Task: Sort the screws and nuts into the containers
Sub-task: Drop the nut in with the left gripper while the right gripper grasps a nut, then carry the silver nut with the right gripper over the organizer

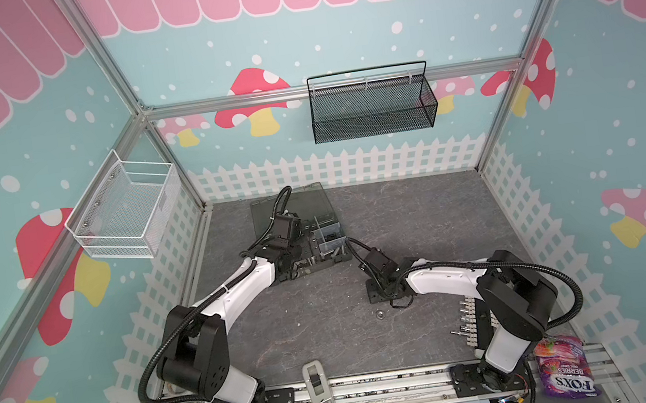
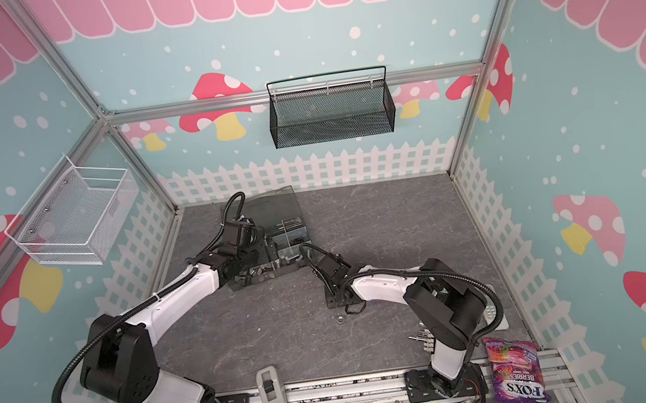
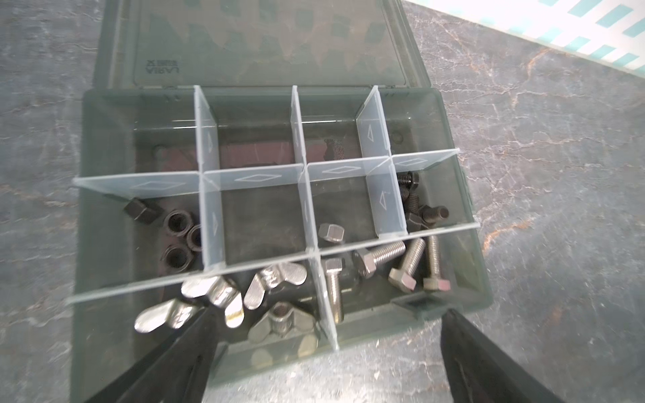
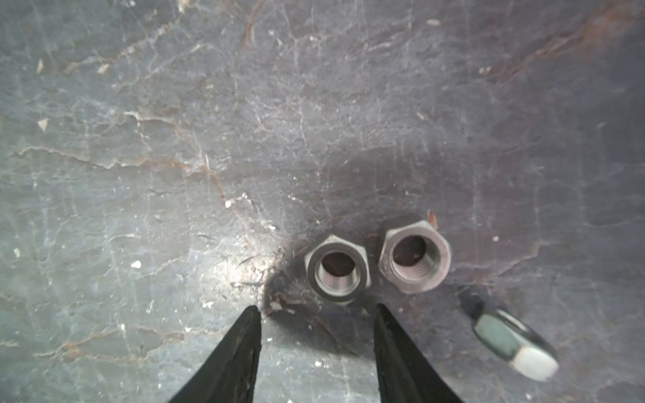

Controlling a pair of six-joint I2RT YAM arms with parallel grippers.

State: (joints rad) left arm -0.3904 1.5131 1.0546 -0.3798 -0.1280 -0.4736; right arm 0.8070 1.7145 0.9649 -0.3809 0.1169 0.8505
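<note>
A: Where are the nuts now?
B: The wing nuts [image 3: 216,296] share one compartment of the organizer box [image 3: 101,139], with the silver bolts [image 3: 401,265] in the next one. It's one kind per cell. Three hex nuts [image 4: 336,267] lie loose on the table [image 4: 139,139].
A: And the arms?
B: The left gripper [image 3: 328,310] reaches over the wing nuts, spread wide and empty. The right gripper [image 4: 316,307] is half open and empty too. It points down just short of the loose nuts, its arm bent in toward the table's middle.

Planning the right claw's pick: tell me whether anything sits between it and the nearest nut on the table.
Nothing visible. Only bare tabletop separates the open right claw from the nearest nut; a second nut lies close beside it.
</note>
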